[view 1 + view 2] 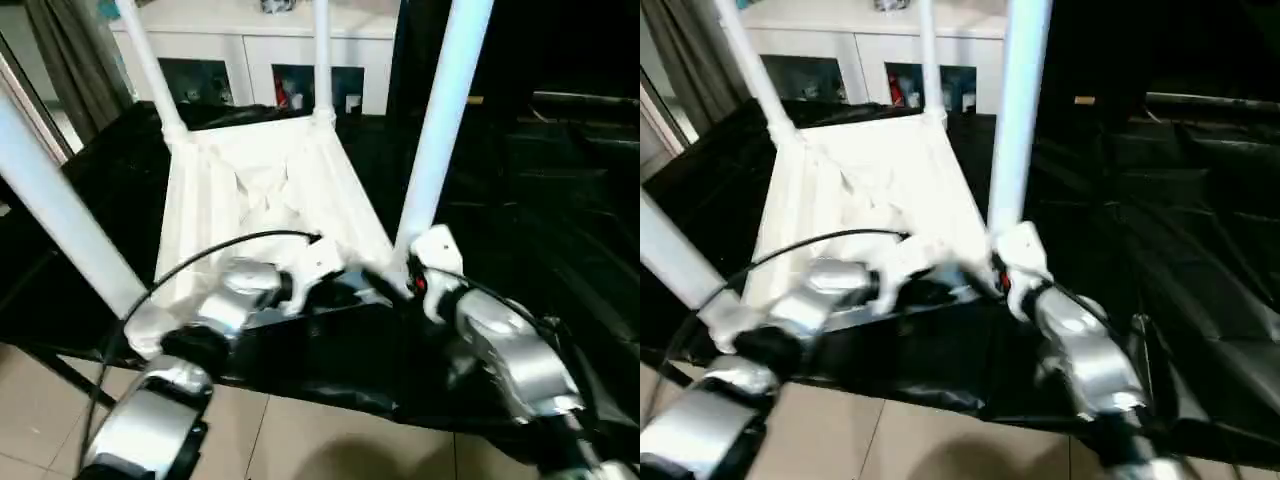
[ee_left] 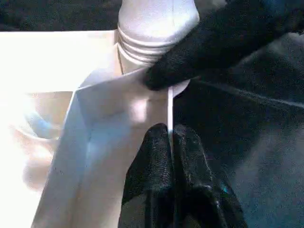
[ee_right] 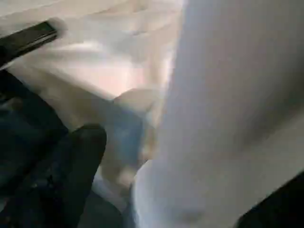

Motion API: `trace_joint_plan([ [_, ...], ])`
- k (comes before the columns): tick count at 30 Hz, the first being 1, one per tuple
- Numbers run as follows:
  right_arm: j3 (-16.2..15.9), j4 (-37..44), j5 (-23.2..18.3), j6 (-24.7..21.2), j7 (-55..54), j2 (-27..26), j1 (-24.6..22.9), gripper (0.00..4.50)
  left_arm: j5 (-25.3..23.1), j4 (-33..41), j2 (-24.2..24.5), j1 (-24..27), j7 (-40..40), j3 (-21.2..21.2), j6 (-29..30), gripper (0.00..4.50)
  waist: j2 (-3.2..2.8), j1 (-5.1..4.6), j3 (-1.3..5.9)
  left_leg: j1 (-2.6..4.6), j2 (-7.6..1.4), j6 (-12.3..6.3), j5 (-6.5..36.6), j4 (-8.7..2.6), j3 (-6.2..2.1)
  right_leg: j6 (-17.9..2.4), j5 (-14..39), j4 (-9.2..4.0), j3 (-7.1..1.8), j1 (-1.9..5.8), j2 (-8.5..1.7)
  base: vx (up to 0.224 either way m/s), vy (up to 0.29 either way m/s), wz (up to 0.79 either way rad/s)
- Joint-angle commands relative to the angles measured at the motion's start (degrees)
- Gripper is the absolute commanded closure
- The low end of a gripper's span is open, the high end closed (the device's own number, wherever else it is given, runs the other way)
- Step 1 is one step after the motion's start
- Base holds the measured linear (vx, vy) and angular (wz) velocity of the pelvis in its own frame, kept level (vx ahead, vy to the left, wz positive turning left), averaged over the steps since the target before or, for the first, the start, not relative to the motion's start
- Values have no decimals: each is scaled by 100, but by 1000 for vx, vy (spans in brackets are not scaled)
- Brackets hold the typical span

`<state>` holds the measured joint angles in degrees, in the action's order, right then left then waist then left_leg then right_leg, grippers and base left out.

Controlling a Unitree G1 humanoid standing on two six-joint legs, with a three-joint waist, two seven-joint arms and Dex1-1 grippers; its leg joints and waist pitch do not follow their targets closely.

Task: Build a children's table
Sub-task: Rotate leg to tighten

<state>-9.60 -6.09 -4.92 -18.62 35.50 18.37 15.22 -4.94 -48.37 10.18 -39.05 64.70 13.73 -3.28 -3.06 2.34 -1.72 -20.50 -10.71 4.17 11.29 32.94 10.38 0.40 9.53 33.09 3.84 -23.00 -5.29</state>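
So the children's table is lying upside down on a black-covered tabletop, ribbed underside facing up, and all four legs are sticking up out of the corner sockets. The near right leg and near left leg are looming big in the head views, while the far left leg and far right leg are standing in front of a white cabinet at the back.

The left pincer is reaching in along the near edge and is pinching down tight on the thin white rim of the top, just beside the near right socket. The right pincer is sitting right at the base of the near right leg, one black finger lying across that socket; it's standing more than half open.
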Motion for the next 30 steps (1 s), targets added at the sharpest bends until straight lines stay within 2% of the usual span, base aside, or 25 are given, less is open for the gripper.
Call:
trace_joint_plan([
  [1,-75,307,-223,-147,547,235,-37,19,404,94,35,155,462,-124,-148,450,193,22,273,-31,-210,-616,1064,-364,-52,-1111,1781,-405,-229,294,-305,0,0,0],
  [5,-119,475,-403,-265,861,431,-128,19,507,211,218,240,720,-182,-117,450,187,34,274,-24,-212,-612,970,-355,-44,-1130,1731,-394,-229,281,-304,0,0,0],
  [6,-118,473,-413,-267,872,437,-131,19,523,238,246,253,748,-185,-96,450,204,36,272,-28,-213,-613,962,-358,-45,-1136,1713,-391,-228,288,-307,0,0,0],
  [7,-107,461,-421,-271,861,425,-128,19,533,251,261,259,767,-186,-81,450,192,40,274,-27,-215,-610,940,-358,-46,-1158,1690,-387,-228,283,-311,0,0,0],
  [17,-86,431,-503,-375,986,431,-167,118,576,388,319,301,887,-170,13,450,190,62,284,-19,-209,-586,809,-340,-35,-1228,1454,-355,-227,286,-301,0,0,0],
  [24,-173,319,-357,-278,961,474,-185,176,592,473,317,331,906,-138,88,450,196,73,290,-24,-203,-580,770,-333,-35,-1210,1456,-348,-225,298,-302,0,0,0],
  [30,-187,272,-359,-252,942,419,-218,189,597,477,328,339,930,-135,115,450,199,74,291,-27,-199,-602,730,-325,-34,-1203,1468,-347,-222,299,-301,0,0,0],
])
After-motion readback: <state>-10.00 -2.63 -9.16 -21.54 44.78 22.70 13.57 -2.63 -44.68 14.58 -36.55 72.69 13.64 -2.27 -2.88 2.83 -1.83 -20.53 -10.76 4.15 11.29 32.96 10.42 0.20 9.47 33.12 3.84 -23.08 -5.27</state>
